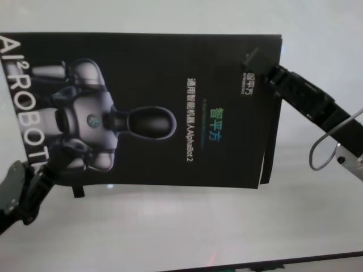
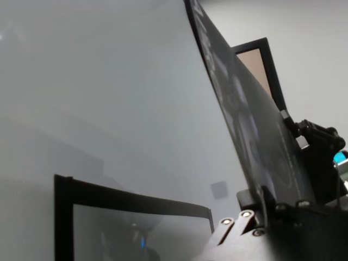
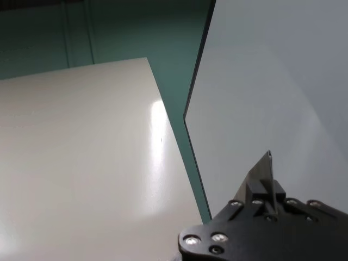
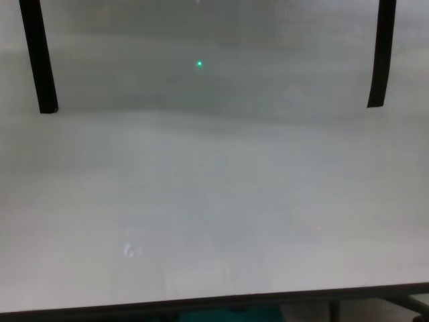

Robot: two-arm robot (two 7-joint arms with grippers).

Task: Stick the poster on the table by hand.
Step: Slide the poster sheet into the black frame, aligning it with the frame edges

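Poster held above table; left edge cut off.

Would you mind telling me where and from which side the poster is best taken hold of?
By its short side edges, one end effector from each side. The poster is a wide, thin, limp sheet, so opposite edges keep it taut. That matches now: the left end effector at its lower left corner, the right end effector at its upper right edge, above the table.

Glossy black poster above the smooth, glossy white table.
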